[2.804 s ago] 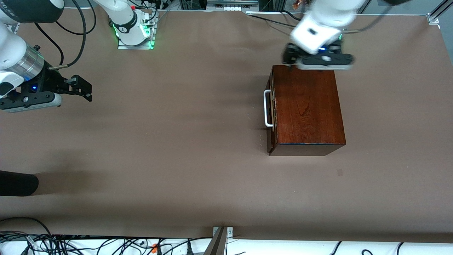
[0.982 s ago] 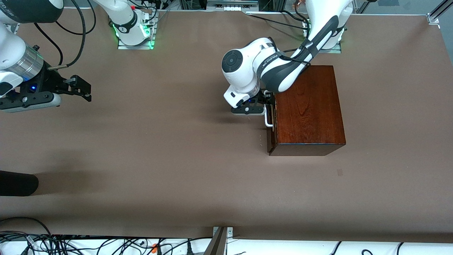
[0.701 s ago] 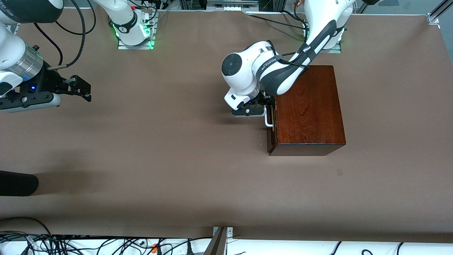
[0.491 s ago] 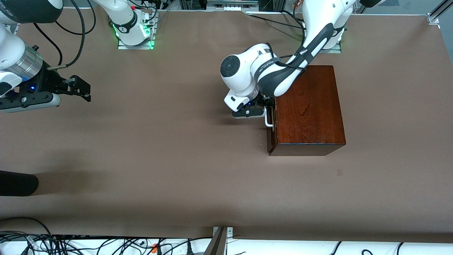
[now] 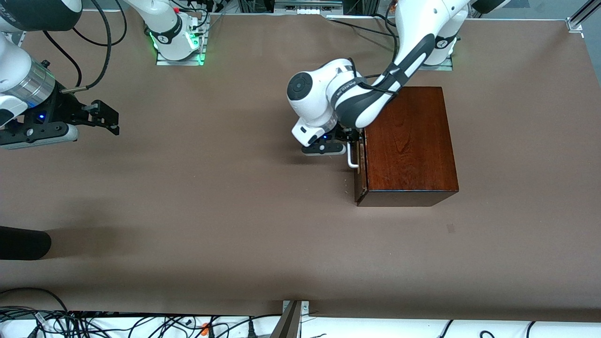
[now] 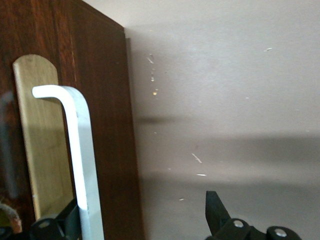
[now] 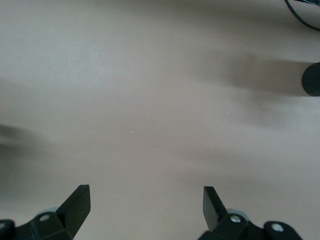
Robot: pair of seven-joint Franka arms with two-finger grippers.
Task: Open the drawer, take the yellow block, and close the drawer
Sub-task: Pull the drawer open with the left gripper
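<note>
One finger of the left gripper (image 5: pixel 350 141) sits hooked inside the drawer's (image 5: pixel 358 162) white handle (image 6: pixel 82 165), jaws wide, clamping nothing; a pull off-axis could skid the box (image 5: pixel 406 141). Yellow block unseen; right gripper (image 7: pixel 145 210) waits open over bare table (image 5: pixel 211 197).

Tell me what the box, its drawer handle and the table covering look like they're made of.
The box: wood, likely polished or varnished, going by the visible grain and sheen on its dark red-brown top. The handle: a smooth white bar, painted metal or plastic, which one is unclear. The table covering: a matte brown sheet, perhaps paper or fabric, without gloss.
</note>
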